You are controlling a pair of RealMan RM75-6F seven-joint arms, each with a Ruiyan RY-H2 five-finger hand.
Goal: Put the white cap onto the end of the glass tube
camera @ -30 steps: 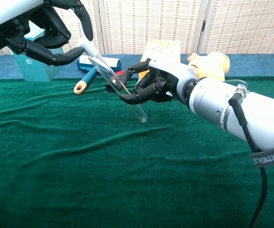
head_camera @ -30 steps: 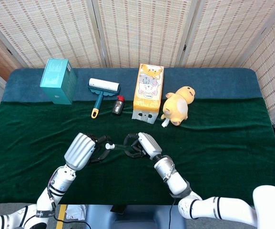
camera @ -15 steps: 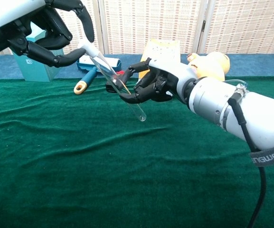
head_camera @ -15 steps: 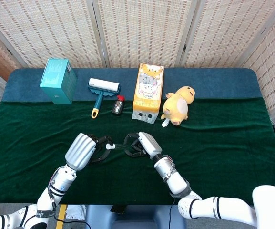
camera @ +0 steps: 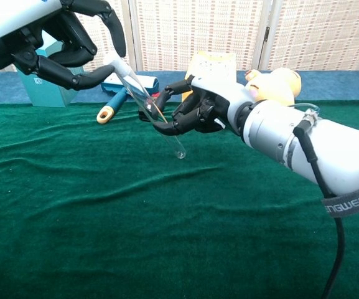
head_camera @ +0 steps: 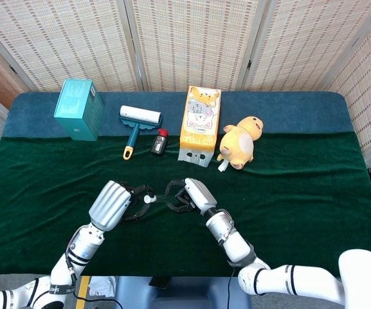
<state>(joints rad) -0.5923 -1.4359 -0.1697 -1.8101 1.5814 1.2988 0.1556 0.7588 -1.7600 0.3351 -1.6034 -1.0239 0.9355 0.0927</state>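
My right hand (camera: 195,112) (head_camera: 188,194) grips a clear glass tube (camera: 167,128) near its middle; the tube slants from upper left down to its free end above the green cloth. My left hand (camera: 61,47) (head_camera: 117,201) pinches a small white cap (camera: 112,60) (head_camera: 147,198) in its fingertips. In the chest view the cap sits right at the tube's upper end, touching it or on it; which I cannot tell. Both hands hover close together over the front middle of the table.
Along the back stand a teal box (head_camera: 79,108), a lint roller (head_camera: 137,122), a small black-and-red object (head_camera: 160,141), a yellow cartoon carton (head_camera: 200,125) and a yellow plush toy (head_camera: 241,141). Green cloth (head_camera: 301,193) covers the table.
My right hand and the tube have shifted slightly left toward my left hand. The tube's lower end has moved left and a little up. The cap stays at the tube's top.
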